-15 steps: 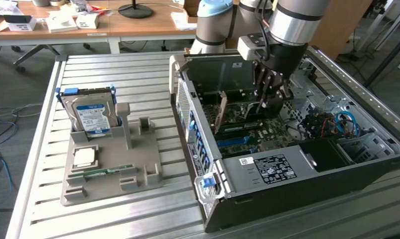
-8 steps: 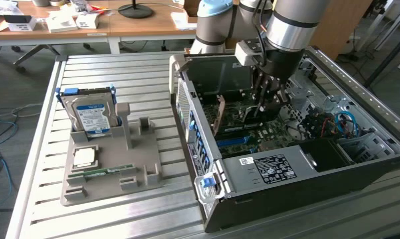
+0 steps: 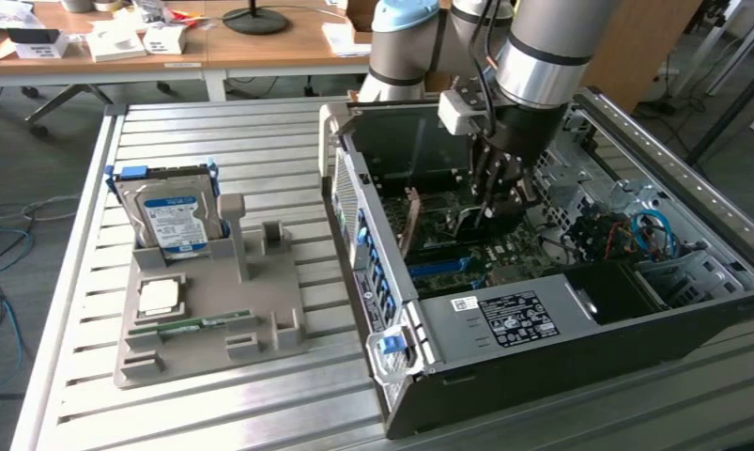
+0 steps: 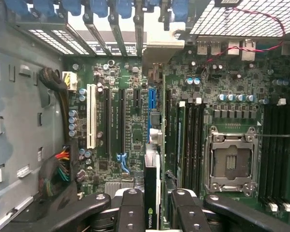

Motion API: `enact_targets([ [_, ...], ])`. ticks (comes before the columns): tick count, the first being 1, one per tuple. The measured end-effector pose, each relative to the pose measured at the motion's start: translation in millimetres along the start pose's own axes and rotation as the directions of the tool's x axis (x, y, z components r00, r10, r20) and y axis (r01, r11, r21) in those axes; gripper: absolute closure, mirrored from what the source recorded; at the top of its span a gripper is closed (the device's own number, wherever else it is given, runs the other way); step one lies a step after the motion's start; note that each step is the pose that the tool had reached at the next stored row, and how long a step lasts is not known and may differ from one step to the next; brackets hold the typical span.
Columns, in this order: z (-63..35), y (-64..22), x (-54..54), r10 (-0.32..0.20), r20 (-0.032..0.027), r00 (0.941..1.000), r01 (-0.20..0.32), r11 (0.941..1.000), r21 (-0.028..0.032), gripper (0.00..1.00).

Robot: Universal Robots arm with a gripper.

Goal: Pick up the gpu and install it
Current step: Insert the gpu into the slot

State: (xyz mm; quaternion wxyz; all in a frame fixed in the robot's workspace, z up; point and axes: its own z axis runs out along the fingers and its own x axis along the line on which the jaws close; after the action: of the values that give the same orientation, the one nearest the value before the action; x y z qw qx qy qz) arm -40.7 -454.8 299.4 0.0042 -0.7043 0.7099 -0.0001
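The arm (image 3: 546, 42) is a thick silver-grey tube with 1 black ring just above the white box (image 3: 458, 111) fixed at its wrist. Behind the white box sits a joint with a pale blue cap (image 3: 408, 14). Thin black cables (image 3: 476, 56) run down beside the box. Below it the gripper (image 4: 154, 200) is matte black: 4 rounded links (image 4: 130, 210) dotted with round pivot pins.

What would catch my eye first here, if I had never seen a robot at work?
The grey robot arm reaching down into the open computer case, at the exterior view's right. Its gripper is clamped on the gpu, held edge-on over the green motherboard. On the exterior view's left, a hard drive with a blue label stands upright in a grey holder.
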Motion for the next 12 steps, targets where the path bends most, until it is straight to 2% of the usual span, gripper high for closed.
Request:
enact_targets([
  [6, 7.6, 1.8, 0.2, 0.000, 0.0001, 1.0000, 0.000, 1.0000, 0.0000, 0.74],
  [12, 8.5, 3.1, 0.2, 0.000, 0.0000, 1.0000, 0.000, 1.0000, 0.0000, 0.74],
])
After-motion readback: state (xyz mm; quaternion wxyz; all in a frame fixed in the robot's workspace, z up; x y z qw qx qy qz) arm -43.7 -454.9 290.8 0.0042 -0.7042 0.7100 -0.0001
